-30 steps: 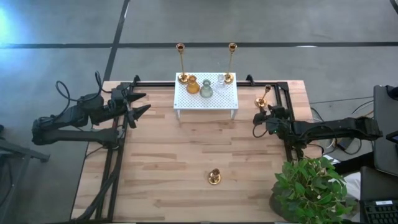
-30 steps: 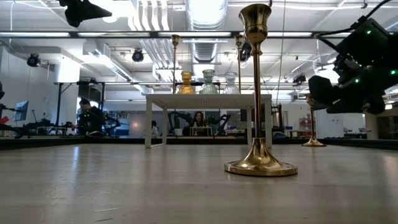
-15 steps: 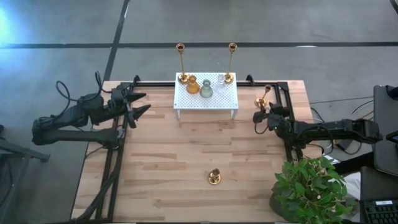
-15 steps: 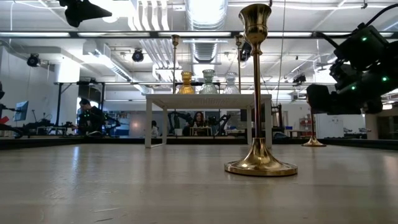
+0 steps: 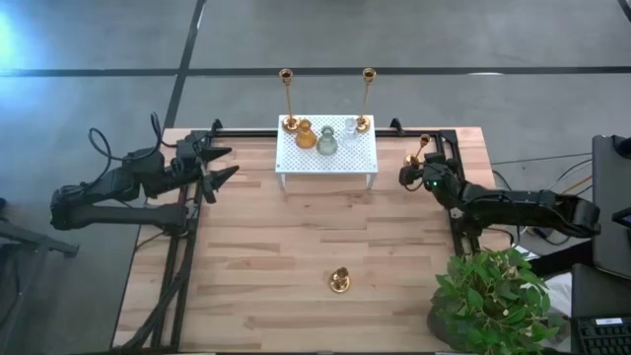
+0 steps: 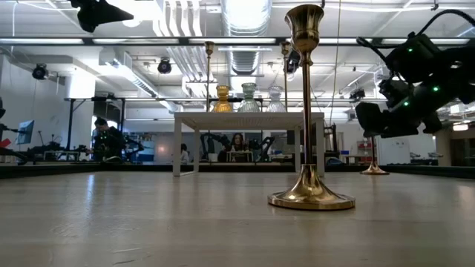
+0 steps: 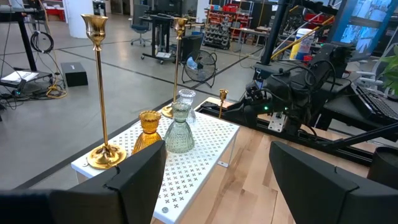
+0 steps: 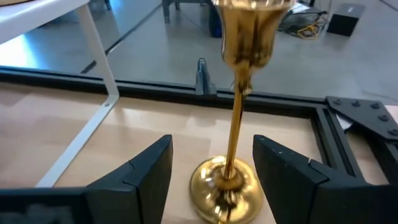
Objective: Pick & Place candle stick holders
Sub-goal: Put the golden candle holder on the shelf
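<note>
Nearest me, a short brass candlestick [image 5: 339,282] stands alone on the table [image 5: 256,276]. My right gripper [image 8: 210,174] hovers with fingers apart either side of another brass candlestick [image 8: 238,93], not touching it. The left gripper [image 5: 223,165] waits spread wide. Farther back, the white rack [image 5: 327,158] carries the remaining holders [image 5: 326,141].

Right arm stretches in low from the right edge, forearm nearly level; right gripper [image 5: 407,175] sits at the far right corner, jaws parted and empty; left arm lies folded along the left edge; left gripper [image 5: 223,164] hangs raised, jaws spread wide.
</note>
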`<action>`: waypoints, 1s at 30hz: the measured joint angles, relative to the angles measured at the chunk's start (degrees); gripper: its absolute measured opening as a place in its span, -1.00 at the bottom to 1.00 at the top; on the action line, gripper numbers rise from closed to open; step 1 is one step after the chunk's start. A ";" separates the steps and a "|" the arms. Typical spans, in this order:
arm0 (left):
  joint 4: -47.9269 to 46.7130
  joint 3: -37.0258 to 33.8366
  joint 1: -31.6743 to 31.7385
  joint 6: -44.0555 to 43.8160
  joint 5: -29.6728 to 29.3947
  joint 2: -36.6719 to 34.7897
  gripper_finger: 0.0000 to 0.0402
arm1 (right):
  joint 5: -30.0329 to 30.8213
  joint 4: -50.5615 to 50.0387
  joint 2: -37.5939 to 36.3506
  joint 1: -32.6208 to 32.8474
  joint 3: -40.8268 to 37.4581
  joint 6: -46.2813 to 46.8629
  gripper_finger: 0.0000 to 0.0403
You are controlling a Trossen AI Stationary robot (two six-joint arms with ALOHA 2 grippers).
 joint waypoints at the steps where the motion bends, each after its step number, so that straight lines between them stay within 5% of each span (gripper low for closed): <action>1: 0.00 0.00 0.01 0.00 0.00 0.00 0.45 | -0.08 0.01 0.87 -0.52 0.66 0.00 0.04; 17: -0.01 0.00 -0.01 0.00 0.01 -0.01 0.45 | 0.11 -0.14 17.11 -6.46 8.66 5.16 -0.25; 26: 0.00 0.00 0.01 0.00 0.00 -0.01 0.45 | 0.07 -0.17 20.37 -7.22 11.63 5.63 -0.87; 30: -0.01 0.00 -0.01 0.00 0.00 -0.01 0.45 | 0.12 -0.41 20.33 -7.22 11.87 5.62 -0.92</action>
